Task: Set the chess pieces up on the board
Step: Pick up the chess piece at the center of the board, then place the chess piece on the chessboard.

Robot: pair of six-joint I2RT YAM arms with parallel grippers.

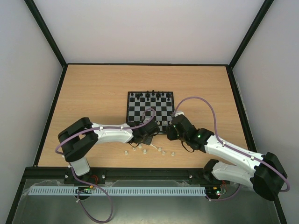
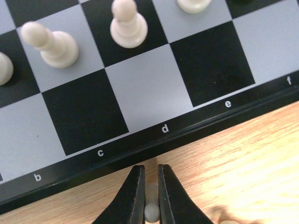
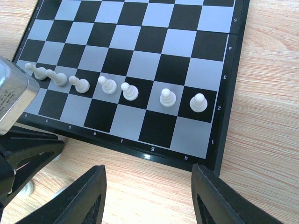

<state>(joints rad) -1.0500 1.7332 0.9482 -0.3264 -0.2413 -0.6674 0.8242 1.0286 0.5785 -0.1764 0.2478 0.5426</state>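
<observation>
Whitish chess piece [image 2: 151, 212] sat clenched in my left gripper [image 2: 150, 169], just off the board's [image 2: 145, 88] near edge. My right gripper [image 3: 148, 170] hung released.

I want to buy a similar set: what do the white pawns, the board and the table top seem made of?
White pawns: probably moulded plastic, smooth and faintly glossy, cream. The board: plastic or printed card, hard to tell; flat satin squares, printed letters, a glint on the black rim. Table top: wood or wood-look laminate, matte, visible grain.
</observation>
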